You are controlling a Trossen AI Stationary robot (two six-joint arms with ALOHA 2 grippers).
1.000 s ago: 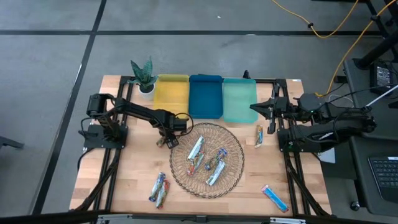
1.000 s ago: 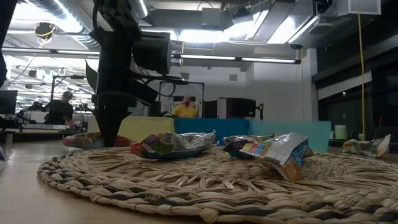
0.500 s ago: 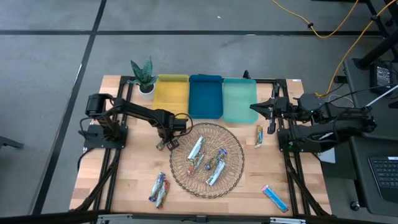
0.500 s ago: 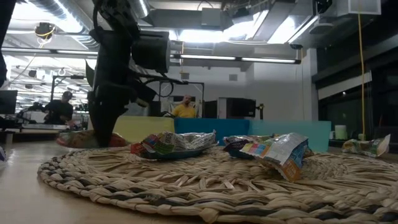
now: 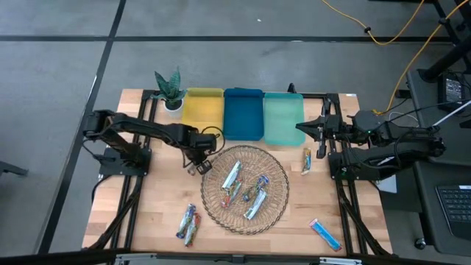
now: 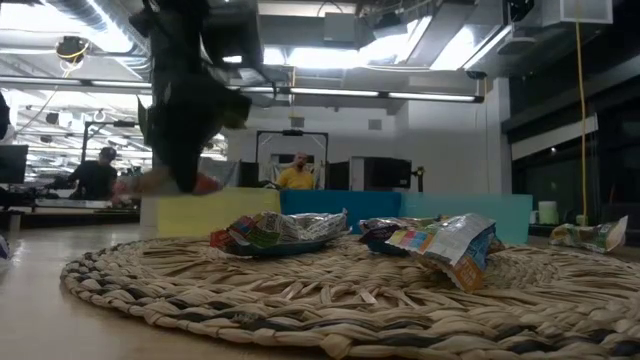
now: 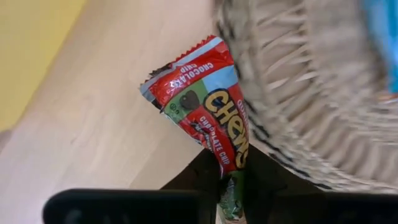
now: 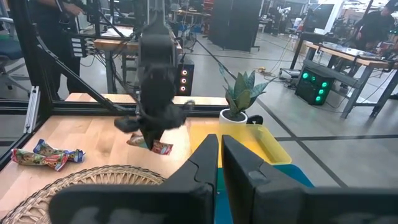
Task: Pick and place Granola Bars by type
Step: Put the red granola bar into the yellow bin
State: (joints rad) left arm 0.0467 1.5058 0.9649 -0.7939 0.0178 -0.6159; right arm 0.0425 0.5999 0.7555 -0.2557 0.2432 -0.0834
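My left gripper (image 5: 195,165) is shut on a red-orange granola bar (image 7: 205,106), just off the far-left rim of the round wicker basket (image 5: 276,210) and above the table. It also shows in the low view (image 6: 180,165) and the right wrist view (image 8: 154,127). Several bars (image 5: 245,188) lie in the basket. Two bars (image 5: 188,224) lie on the table at the near left, a tan-green bar (image 5: 306,160) right of the basket, and a bright blue bar (image 5: 324,234) at the near right. My right gripper (image 5: 303,128) is shut and empty, by the teal tray's right side. My left gripper pinches one end of the red bar (image 7: 229,177) between its two fingers, which come from above, pointing down. The bar reaches out past the fingertips and is lifted clear of the table, beside the basket's rim (image 7: 261,106).
The yellow tray (image 5: 204,110), blue tray (image 5: 243,112) and teal tray (image 5: 283,118) stand in a row at the far edge. A small potted plant (image 5: 170,92) stands left of the yellow tray. Bare wood lies left of the basket.
My left gripper has gone up with the red bar and a little toward the table's left and far edges, tipping as it rose. The bar lay on the table by the basket's rim. It is now lifted clear, about level with the top of the yellow tray.
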